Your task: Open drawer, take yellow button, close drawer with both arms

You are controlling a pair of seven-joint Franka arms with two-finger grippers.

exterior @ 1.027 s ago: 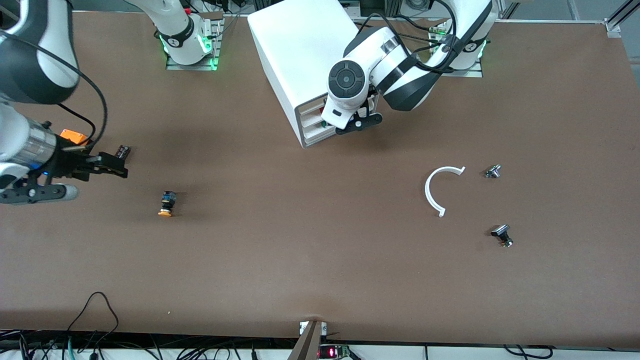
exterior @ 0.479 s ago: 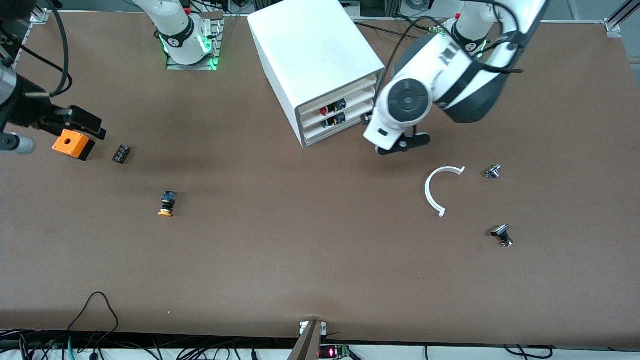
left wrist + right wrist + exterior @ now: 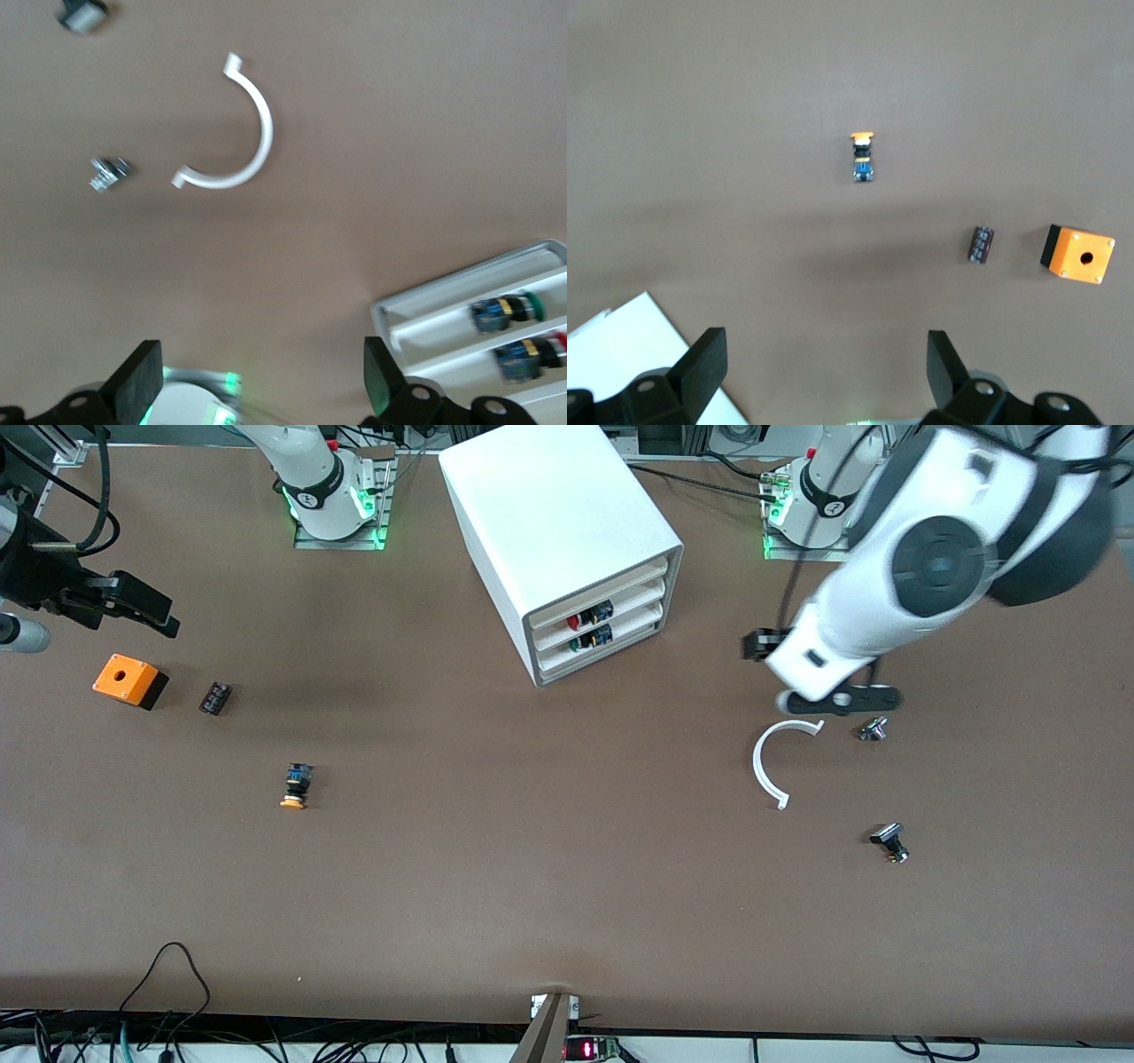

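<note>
Lying on its side on the brown worktop (image 3: 567,886) toward the right arm's end, well apart from the white boxy cabinet (image 3: 540,505): the small orange-yellow-capped, black-bodied button (image 3: 295,786). Topmost shallow white drawer (image 3: 611,589) seemingly pushed in. Left gripper (image 3: 837,701) over the white curved strip (image 3: 764,766), right gripper (image 3: 146,607) over bare worktop near the orange box (image 3: 124,678), jaws released on both. Likely to roll if nudged, given the round body.

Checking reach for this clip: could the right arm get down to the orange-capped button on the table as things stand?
Probably yes. The button lies alone on bare table, nothing over it, and the right pincer hangs open near the orange box.

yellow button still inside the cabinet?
No. The yellow button lies on the bare table, toward the right arm's end and nearer the front camera than the cabinet.
</note>
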